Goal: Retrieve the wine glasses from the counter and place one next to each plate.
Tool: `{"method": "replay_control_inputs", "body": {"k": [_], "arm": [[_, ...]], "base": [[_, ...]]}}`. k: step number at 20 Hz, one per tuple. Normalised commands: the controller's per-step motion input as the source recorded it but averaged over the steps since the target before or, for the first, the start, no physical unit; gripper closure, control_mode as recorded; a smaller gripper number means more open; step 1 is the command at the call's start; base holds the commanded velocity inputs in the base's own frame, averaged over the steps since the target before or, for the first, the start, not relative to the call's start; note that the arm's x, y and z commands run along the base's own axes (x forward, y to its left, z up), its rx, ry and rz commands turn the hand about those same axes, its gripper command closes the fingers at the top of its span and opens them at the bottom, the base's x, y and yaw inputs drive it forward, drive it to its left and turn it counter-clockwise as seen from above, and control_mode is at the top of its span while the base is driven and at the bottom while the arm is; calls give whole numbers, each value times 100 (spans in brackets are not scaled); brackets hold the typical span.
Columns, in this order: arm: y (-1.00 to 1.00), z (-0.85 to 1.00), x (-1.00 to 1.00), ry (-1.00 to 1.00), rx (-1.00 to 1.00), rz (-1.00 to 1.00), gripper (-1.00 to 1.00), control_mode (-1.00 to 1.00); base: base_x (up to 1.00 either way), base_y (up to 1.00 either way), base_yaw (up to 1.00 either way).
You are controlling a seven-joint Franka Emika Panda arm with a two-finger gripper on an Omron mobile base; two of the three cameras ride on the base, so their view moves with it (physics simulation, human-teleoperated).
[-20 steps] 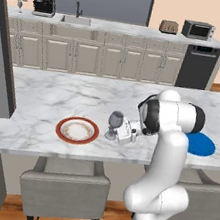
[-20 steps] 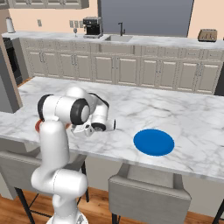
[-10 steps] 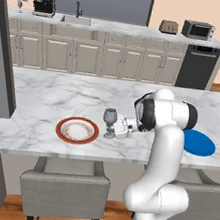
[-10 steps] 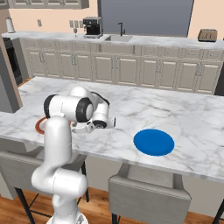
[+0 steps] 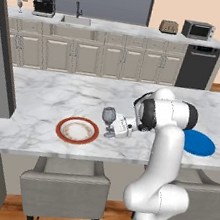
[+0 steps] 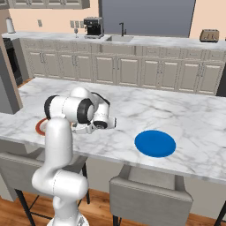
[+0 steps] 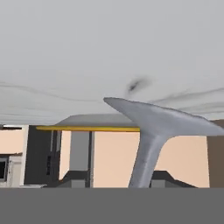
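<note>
One wine glass (image 5: 109, 117) is tilted slightly above the marble island just right of the white plate with the red-brown rim (image 5: 77, 130). My gripper (image 5: 111, 129) reaches in from the right at stem height, its fingers on either side of the stem. The hand view is rolled over: the glass's foot (image 7: 162, 117) is tilted and clear of the marble, and a dark fingertip (image 7: 75, 177) stands clear of the stem, so the gripper is open. The blue plate (image 5: 198, 143) lies farther right on the island. A second wine glass (image 6: 76, 32) stands on the back counter (image 5: 120, 28) beside the coffee machine.
Grey stools (image 5: 63, 188) stand along the island's near edge. On the back counter are a coffee machine (image 5: 43, 2), a sink (image 5: 76, 19), a toaster (image 5: 168, 26) and a microwave (image 5: 198, 29). A dark tall unit (image 5: 0, 63) stands at the left.
The gripper's fingers have spread apart and let go of the glass's stem. The glass has shifted slightly left and is now tilted just above the island by the rimmed plate.
</note>
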Motion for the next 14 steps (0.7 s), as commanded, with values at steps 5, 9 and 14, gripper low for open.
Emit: {"method": "replay_control_inputs", "body": {"k": [5,9,14], "arm": [[-2,-24,-25,-10,0,0,-100,-100],[-3,-17,-10,-5,0,0,-100,-100],[-14,-9,0,0,0,0,-100,-100]], "base": [[0,0,0],[0,0,0],[0,0,0]]}}
